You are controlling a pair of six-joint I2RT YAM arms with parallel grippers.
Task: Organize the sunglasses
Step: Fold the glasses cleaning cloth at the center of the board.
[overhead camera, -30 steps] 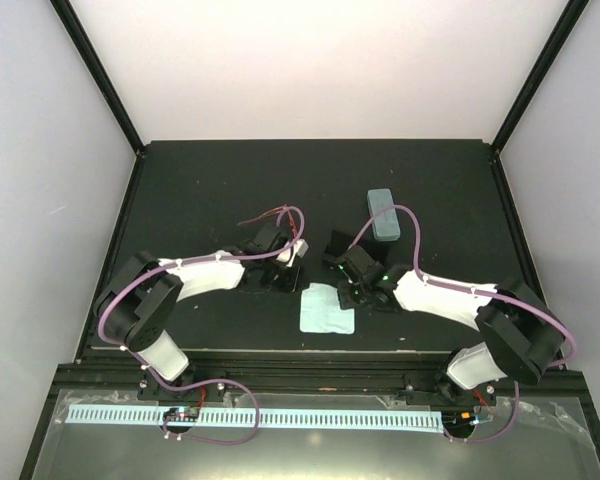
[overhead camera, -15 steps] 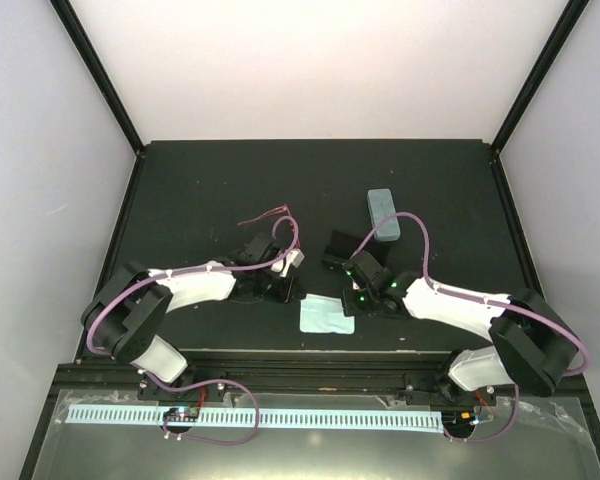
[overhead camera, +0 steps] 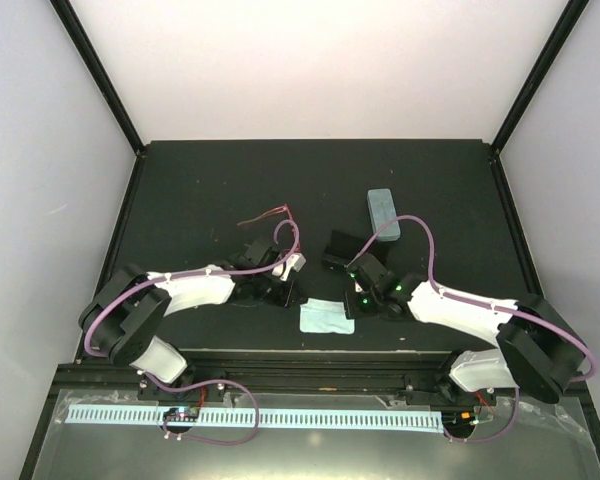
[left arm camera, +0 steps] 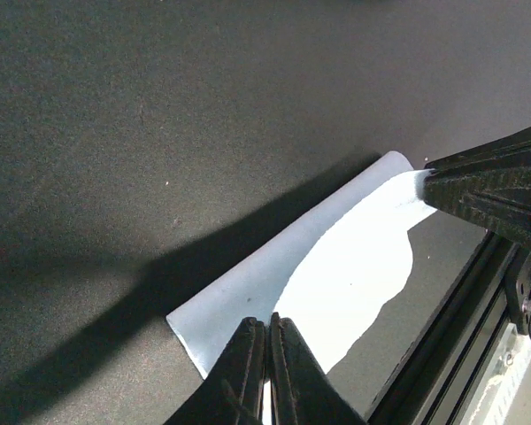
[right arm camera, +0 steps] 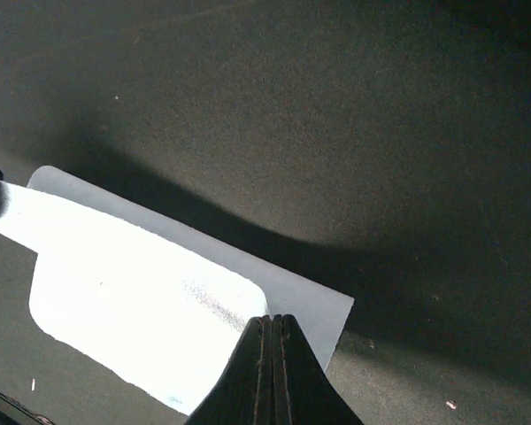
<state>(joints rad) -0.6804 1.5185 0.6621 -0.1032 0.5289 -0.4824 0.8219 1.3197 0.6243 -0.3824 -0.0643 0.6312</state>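
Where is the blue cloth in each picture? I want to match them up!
Top external: the blue cloth lies low in the middle, near the front edge of the black table.
Left wrist: it sits in the lower middle and slants up to the right.
Right wrist: it sits at the lower left.
Shared landmark: the black table lies under the cloth in all three views.

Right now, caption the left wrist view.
Left gripper and right gripper pinch opposite ends of the light blue cloth.
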